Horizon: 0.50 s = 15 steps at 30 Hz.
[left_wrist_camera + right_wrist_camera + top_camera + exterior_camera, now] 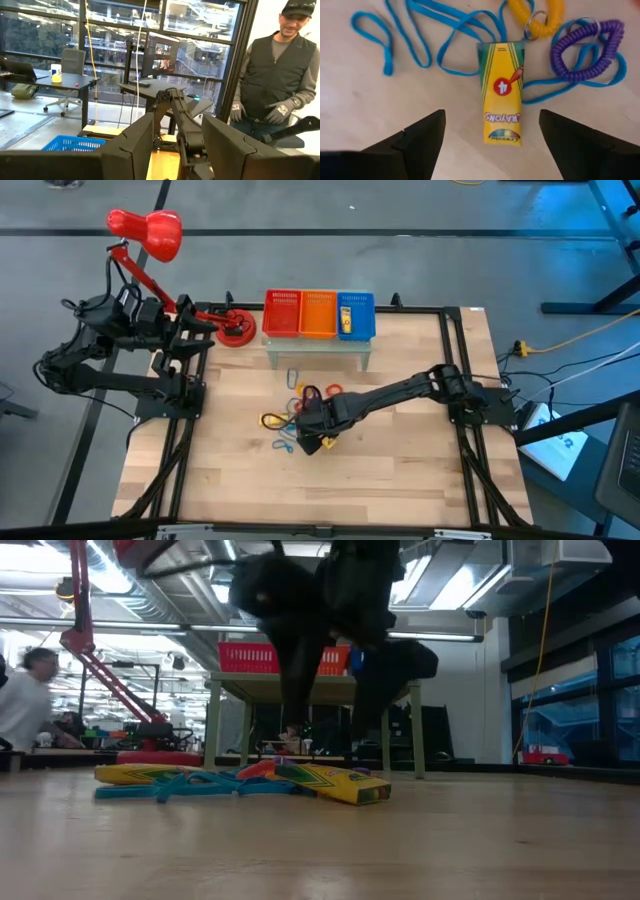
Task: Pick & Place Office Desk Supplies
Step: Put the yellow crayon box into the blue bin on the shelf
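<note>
Currently the step in hand appears to be the approach for a pick: the right gripper (pixel 490 145) hangs over the cluster of supplies on the wooden table (pixel 400 470), fingers spread wide and holding nothing. Between the two fingers, lying flat on the table, is a yellow crayon box (pixel 502 92), its long axis running away from the fingertips. Beyond the box, well past the fingertips, lie blue band loops (pixel 422 30), a purple coil loop (pixel 585 47) and a yellow coil loop (pixel 540 12), some of them touching the far end of the box.

The left gripper (pixel 175 145) waits at the table's left side, lifted and pointing out into the room; its fingers stand part open with nothing between them.

The next move likely calls for a straight descent until the fingers flank the box's long sides, then closure across its narrow width. The blue loop beside the box could be caught in the grip. Three mesh baskets (pixel 319 315) on a small stand are the probable destination; one already holds a yellow item.
</note>
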Each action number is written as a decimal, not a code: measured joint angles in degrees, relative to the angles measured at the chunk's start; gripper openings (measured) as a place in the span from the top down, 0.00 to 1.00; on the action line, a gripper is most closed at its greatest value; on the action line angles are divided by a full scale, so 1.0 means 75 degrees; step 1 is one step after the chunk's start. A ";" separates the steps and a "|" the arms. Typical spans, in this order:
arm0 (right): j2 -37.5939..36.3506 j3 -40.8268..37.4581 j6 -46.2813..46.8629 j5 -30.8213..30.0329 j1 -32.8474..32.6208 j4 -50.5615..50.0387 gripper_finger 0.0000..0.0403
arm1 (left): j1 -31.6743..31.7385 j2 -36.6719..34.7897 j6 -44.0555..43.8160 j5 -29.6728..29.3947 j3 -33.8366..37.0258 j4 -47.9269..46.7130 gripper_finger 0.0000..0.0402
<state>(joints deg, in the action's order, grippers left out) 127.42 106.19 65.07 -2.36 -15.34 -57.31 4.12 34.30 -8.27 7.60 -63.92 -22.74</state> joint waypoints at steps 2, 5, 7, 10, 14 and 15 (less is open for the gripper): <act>0.0101 -0.0003 0.0090 -0.0059 -0.0029 -0.0016 0.20 | 0.0000 0.0001 0.0002 0.0000 0.0000 0.0012 0.59; 0.0278 0.0009 0.0162 -0.0069 -0.0042 0.0008 0.20 | 0.0000 0.0009 0.0002 0.0000 0.0000 0.0036 0.59; 0.0390 -0.0003 0.0159 -0.0045 -0.0042 -0.0051 0.20 | 0.0000 0.0024 -0.0001 0.0000 0.0000 0.0049 0.59; 0.0431 -0.0003 0.0157 -0.0090 -0.0055 -0.0025 0.20 | 0.0000 0.0045 -0.0050 0.0000 0.0003 0.0055 0.59; 0.0431 -0.0003 0.0064 -0.0205 -0.0054 0.0082 0.20 | 0.0000 0.0050 -0.0108 0.0000 0.0003 0.0109 0.59; 0.0433 -0.0003 0.0036 -0.0205 -0.0054 0.0139 0.20 | -0.0002 0.0050 -0.0127 0.0002 0.0003 0.0141 0.59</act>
<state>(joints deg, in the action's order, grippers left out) 130.67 106.17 65.34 -3.90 -15.75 -56.27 4.10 34.68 -9.23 7.61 -63.90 -21.68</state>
